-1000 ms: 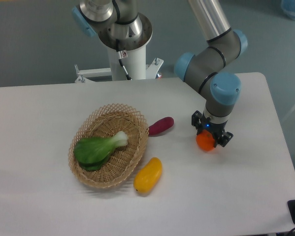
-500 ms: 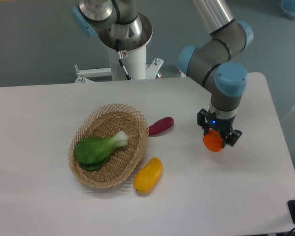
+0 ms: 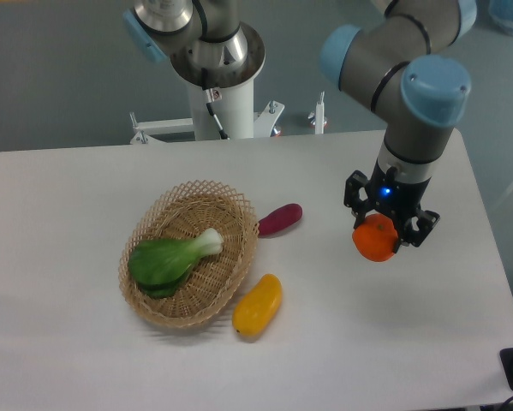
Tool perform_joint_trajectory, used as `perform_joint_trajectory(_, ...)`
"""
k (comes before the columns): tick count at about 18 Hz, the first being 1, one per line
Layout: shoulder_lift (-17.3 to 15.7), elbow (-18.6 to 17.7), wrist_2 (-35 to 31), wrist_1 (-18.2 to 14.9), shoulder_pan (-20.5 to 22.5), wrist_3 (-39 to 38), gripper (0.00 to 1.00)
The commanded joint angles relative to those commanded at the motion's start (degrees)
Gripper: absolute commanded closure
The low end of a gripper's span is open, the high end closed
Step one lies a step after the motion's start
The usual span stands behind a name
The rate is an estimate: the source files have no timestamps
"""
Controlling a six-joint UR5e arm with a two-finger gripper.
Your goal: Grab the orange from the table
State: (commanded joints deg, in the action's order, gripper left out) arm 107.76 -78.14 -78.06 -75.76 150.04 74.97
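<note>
The orange (image 3: 375, 241) is a small round bright-orange fruit held between the fingers of my gripper (image 3: 381, 235). The gripper is shut on it and holds it up, clear of the white table (image 3: 68, 342), over the table's right half. The arm reaches down to it from the upper right. The upper part of the orange is hidden by the gripper body.
A woven wicker basket (image 3: 153, 308) with a green leafy vegetable (image 3: 166, 259) sits left of centre. A purple-red vegetable (image 3: 280, 218) lies beside the basket. An elongated yellow-orange fruit (image 3: 258, 305) lies in front. The robot base (image 3: 217, 77) stands at the back.
The gripper has risen with the orange in it and shifted slightly right, so it looks larger and nearer the camera. The other objects have not moved.
</note>
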Motion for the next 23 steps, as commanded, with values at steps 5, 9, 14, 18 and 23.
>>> perform_joint_trajectory(5, -1.24, -0.17, 0.01, -0.09, -0.27, -0.35, 0.33)
perform_joint_trajectory(9, -2.64, -0.26, 0.01, -0.96, 0.17, -0.27, 0.33)
perform_joint_trajectory(14, -2.82, -0.79, 0.01, -1.41, 0.26, -0.09, 0.33)
perform_joint_trajectory(18, -2.82, -0.79, 0.01, -1.67, 0.26, 0.09, 0.33)
perform_joint_trajectory(23, -2.82, -1.05, 0.02, -1.76, 0.34, 0.17, 0.33)
